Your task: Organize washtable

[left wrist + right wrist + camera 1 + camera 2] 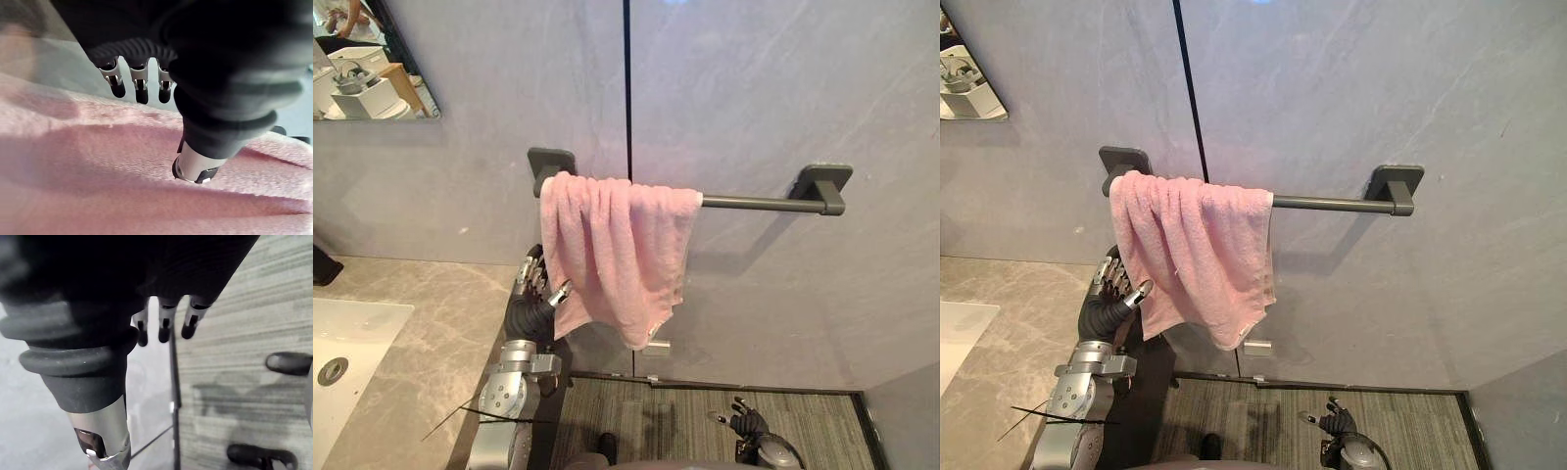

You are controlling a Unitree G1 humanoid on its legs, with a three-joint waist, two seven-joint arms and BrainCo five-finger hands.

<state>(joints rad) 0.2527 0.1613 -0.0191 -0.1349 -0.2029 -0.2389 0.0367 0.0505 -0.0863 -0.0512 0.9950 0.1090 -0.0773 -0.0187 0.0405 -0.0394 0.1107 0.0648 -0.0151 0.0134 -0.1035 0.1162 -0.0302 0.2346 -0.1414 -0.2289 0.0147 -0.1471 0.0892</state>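
One robot hand, the left, raised, fingers straight, beside pink towel

The towel is fluffy pink terry cloth on a matt dark metal bar. Behind the towel the wall is smooth grey stone; left of it, the counter is polished and veined.

Left arm: enters at lower left of frame, forearm near vertical. Left hand: centre left of frame, fingers extended in a row, thumb apart. Right hand: lower right edge of frame, fingers loosely extended, holding nothing.
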